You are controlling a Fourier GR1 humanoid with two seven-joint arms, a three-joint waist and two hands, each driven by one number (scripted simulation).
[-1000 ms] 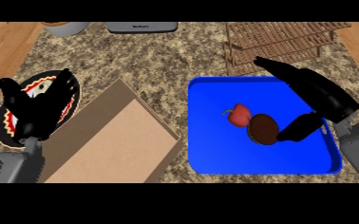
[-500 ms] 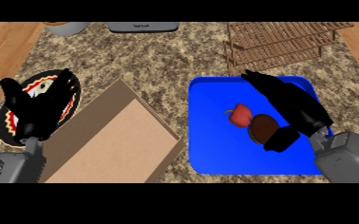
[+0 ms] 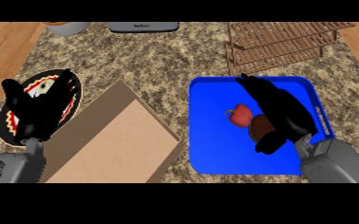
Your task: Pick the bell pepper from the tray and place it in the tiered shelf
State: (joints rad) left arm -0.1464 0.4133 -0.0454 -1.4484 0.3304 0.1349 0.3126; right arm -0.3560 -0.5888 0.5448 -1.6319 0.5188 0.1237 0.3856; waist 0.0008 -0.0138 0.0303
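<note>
Right hand [image 3: 280, 111] over blue tray [image 3: 210, 161], fingers straight beside bell pepper [image 3: 242, 116], ungrasped; left hand [image 3: 38, 111] relaxed, resting.

I see a cardboard box [image 3: 112, 142] lying slantwise on the counter [image 3: 168, 57], a patterned plate [image 3: 28, 109] just beside it. Bowl [image 3: 68, 27] and a grey appliance [image 3: 142, 26] sit along the far edge.

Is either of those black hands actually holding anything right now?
No. The right hand hangs open over the blue tray, beside the red bell pepper, not gripping it. The left hand rests open at the left, holding nothing.
</note>
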